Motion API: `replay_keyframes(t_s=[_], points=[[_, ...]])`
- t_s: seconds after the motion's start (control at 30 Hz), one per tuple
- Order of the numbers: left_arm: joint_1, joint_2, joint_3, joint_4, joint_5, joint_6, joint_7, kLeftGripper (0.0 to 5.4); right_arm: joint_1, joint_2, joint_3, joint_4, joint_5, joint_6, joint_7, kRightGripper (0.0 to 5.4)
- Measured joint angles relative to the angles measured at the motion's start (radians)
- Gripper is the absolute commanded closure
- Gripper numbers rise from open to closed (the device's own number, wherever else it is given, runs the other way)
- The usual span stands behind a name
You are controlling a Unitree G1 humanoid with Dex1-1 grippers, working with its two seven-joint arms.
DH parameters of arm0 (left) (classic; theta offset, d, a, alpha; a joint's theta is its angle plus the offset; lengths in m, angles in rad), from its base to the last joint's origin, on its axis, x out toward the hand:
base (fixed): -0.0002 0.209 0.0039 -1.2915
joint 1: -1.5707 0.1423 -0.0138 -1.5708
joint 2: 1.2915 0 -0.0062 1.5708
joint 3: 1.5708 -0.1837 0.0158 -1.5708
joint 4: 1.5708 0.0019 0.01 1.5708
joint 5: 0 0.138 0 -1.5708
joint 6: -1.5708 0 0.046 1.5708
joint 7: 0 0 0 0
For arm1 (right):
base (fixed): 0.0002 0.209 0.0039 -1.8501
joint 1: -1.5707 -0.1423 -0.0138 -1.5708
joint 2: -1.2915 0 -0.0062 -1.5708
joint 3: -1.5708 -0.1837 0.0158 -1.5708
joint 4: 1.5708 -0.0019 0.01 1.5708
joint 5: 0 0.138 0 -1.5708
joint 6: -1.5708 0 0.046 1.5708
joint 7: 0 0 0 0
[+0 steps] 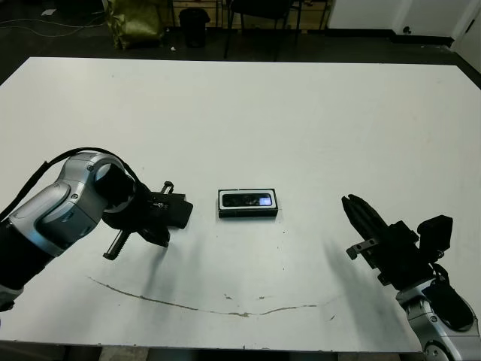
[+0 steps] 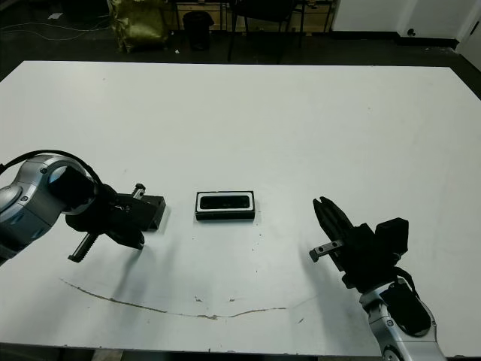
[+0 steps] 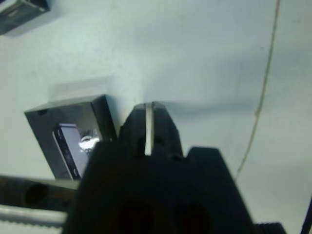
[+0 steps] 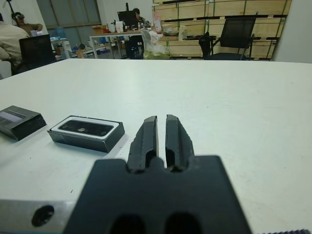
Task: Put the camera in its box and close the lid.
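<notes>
At centre frame the box (image 1: 249,204) with the camera (image 1: 248,200) inside lies lengthwise left-right, lid (image 1: 171,210) just beside the pressed-together left gripper (image 1: 167,208), nearer than the closed right gripper (image 1: 353,209)

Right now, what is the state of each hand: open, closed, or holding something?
Left hand: closed, holding nothing; the lid lies beside it.
Right hand: closed, holding nothing.
</notes>
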State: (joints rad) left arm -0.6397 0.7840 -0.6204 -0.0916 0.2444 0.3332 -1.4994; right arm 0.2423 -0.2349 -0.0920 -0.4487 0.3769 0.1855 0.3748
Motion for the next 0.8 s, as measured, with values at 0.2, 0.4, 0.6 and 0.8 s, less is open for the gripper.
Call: replay_keyframes(t_s=[0.2, 0.4, 0.6, 0.8], points=[[-0.002, -0.008, 0.002, 0.022, 0.003, -0.019, 0.003, 5.40, 0.005, 0.000, -0.001, -0.012, 0.000, 0.017, -0.006, 5.38], [-0.009, -0.016, 0.006, 0.050, 0.012, -0.027, 0.022, 5.40, 0.007, 0.000, -0.002, -0.016, 0.005, 0.020, -0.003, 5.38], [-0.010, -0.022, 0.016, 0.080, 0.012, -0.043, 0.035, 5.40, 0.009, 0.000, -0.002, -0.025, 0.006, 0.029, -0.006, 5.38], [-0.010, -0.032, 0.027, 0.106, 0.020, -0.072, 0.064, 5.40, 0.010, 0.000, -0.002, -0.025, 0.006, 0.029, -0.003, 5.38]])
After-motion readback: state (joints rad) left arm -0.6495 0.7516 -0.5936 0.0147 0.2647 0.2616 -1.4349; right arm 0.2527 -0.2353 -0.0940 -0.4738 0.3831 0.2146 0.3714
